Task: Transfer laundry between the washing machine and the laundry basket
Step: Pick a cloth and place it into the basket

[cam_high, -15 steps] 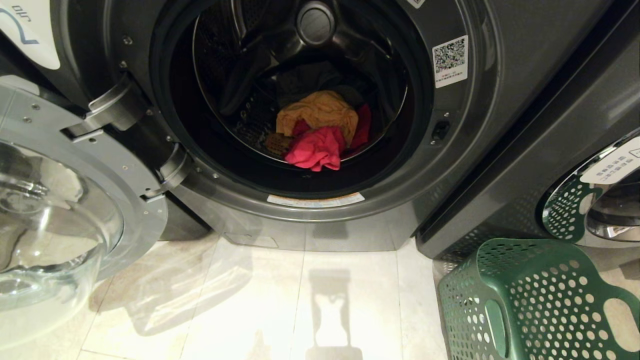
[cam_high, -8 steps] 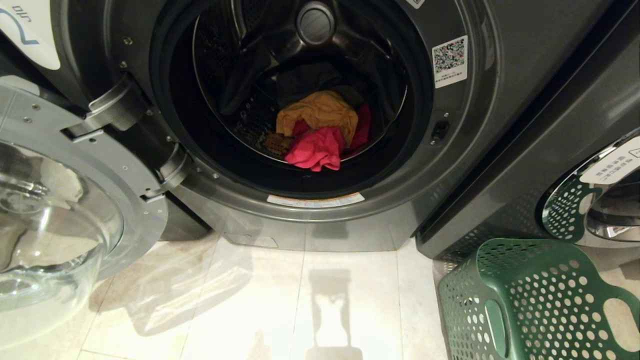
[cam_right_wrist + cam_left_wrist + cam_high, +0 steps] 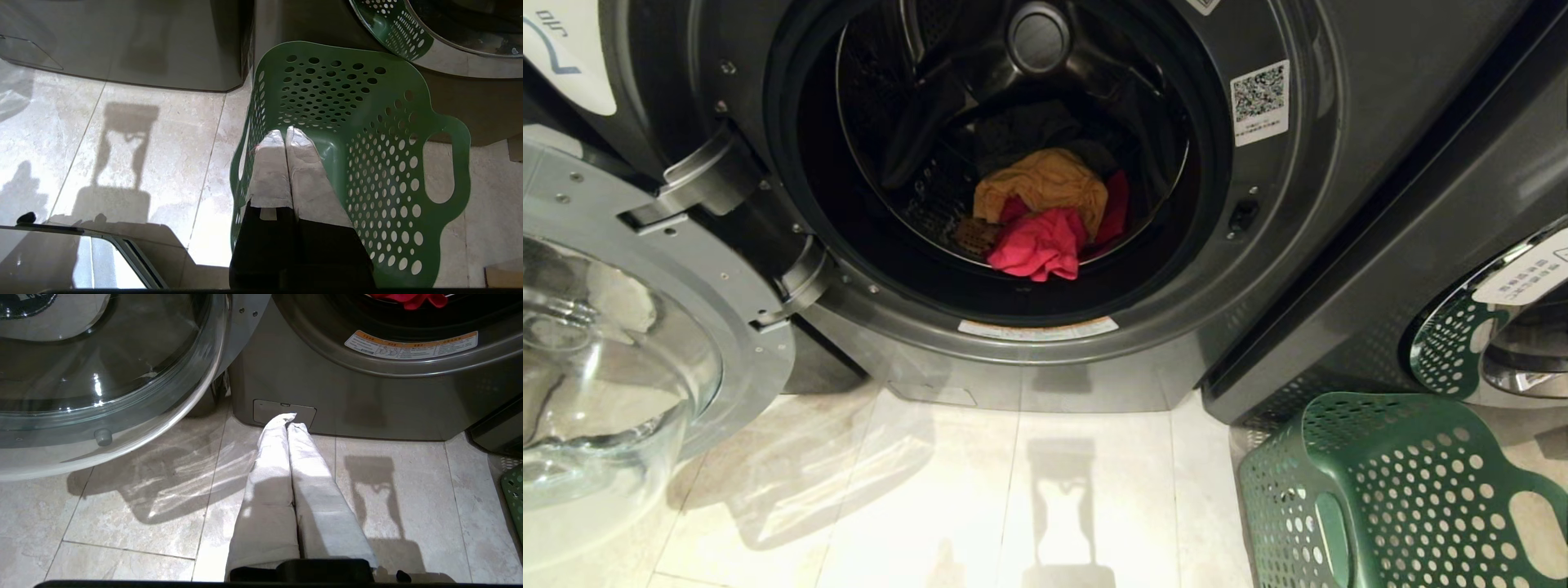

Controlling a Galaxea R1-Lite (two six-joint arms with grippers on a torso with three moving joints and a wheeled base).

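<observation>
Dark clothing point(image 3: 1021, 131) behind the pink garment point(image 3: 1039, 245) is hard to make out.

The washing machine point(image 3: 1339, 204) carries a white label point(image 3: 564, 57) at its upper left corner, bearing part of a large blue figure 2 with small characters beside it, too small to read. A white sticker with a QR code point(image 3: 1259, 102) sits on the door frame right of the drum; its print is illegible. An orange-edged warning strip point(image 3: 410, 345) lies along the lower door rim, illegible. The neighbouring machine's door tab point(image 3: 1525, 278) bears unreadable print.
</observation>
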